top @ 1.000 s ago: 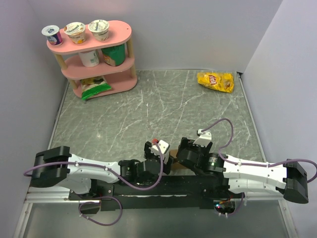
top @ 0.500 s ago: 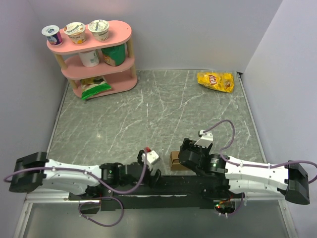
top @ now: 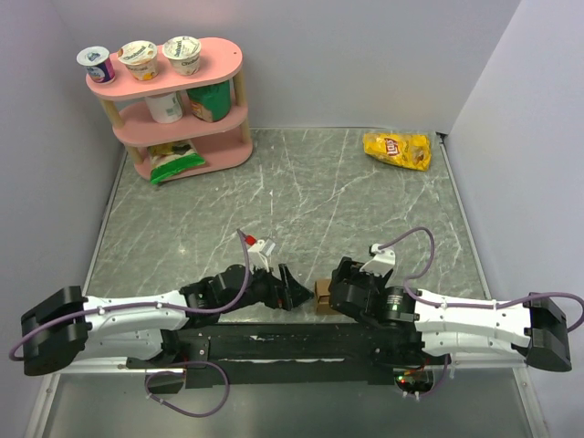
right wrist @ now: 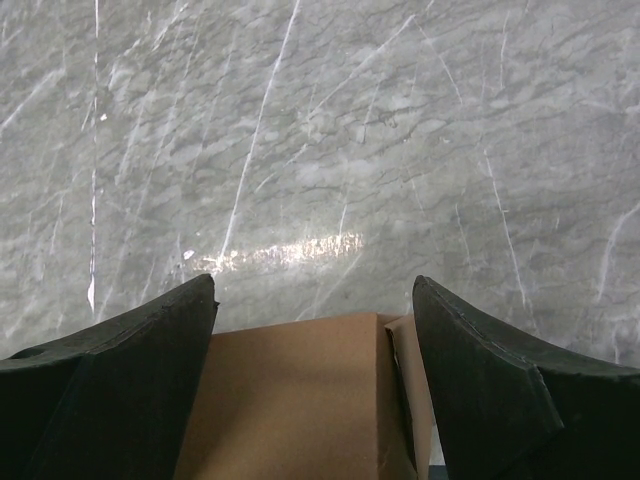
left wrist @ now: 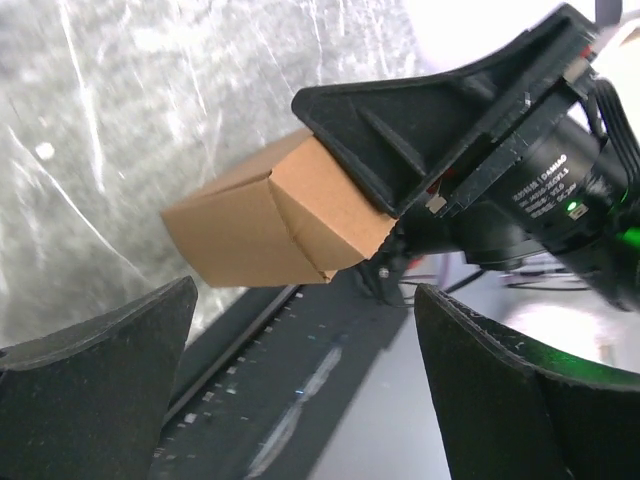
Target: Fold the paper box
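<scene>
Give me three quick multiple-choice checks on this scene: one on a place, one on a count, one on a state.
1. Where on the table is the yellow chip bag? A far right corner; B near left corner; C middle.
2. How many cups stand on top of the pink shelf? A two; B three; C five.
3. How does the left hand stand to the box? A shut on it; B open, short of it; C out of view.
Answers: 1 A, it lies far back on the right; 2 B, three lids show there; 3 B, its fingers are spread, the box beyond them.
</scene>
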